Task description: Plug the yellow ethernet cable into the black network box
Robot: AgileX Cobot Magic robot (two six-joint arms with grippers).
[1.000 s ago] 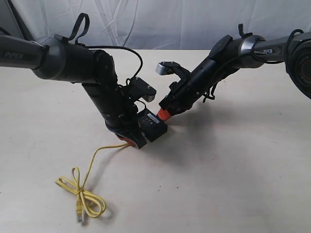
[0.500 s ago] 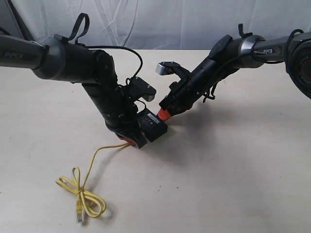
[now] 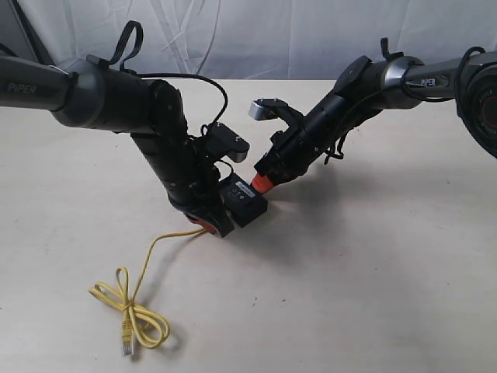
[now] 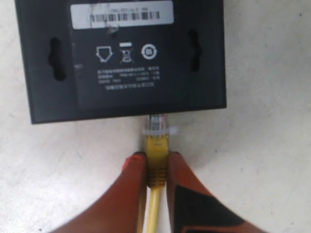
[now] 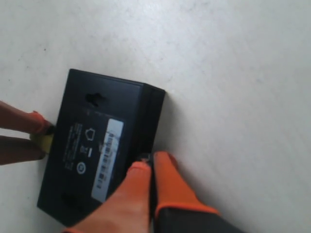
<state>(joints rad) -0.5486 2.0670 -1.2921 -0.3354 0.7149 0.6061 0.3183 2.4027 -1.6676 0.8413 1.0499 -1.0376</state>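
The black network box (image 3: 245, 203) lies label-up on the table between both grippers. In the left wrist view, my left gripper (image 4: 156, 159) is shut on the yellow boot of the yellow ethernet cable (image 4: 156, 150). Its clear plug (image 4: 158, 127) sits against the near edge of the box (image 4: 146, 53), its tip hidden in that edge. The rest of the cable (image 3: 132, 311) trails away in a loose loop on the table. My right gripper (image 5: 151, 159) is shut, its orange fingertips pressed against the opposite side of the box (image 5: 97, 145).
The beige table (image 3: 373, 280) stretches to the right and front of the box. A white curtain (image 3: 256, 39) hangs behind the table. Both arms lean in over the table's middle, the left arm (image 3: 167, 155) standing above the cable's straight run.
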